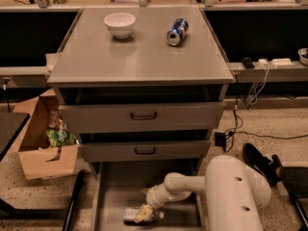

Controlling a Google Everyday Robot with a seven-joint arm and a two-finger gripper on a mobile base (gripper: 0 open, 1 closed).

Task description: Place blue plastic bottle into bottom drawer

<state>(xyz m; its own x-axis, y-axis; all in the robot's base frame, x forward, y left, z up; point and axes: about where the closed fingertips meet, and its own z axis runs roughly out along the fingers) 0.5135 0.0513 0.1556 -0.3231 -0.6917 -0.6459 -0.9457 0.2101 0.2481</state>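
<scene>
Camera view shows the gripper (144,213) low inside the bottom drawer (115,186), near its front, with the jaws wide open at the body of the blue plastic bottle (130,215). The bottle lies on its side on the grey drawer floor. Its length runs left to right, and most of its visible body projects left of the jaws. The white arm (185,185) reaches in from the right and slopes down to the gripper; the robot's white housing (236,196) stands just right of the drawer. Above, two drawers with black handles, the middle drawer (144,151) and the top drawer (143,115), stand slightly open. On the cabinet top (139,61) a white bowl (120,24) sits upright and a blue soda can (177,31) lies on its side, well apart. A cardboard box (38,153) stands on the floor to the left.
</scene>
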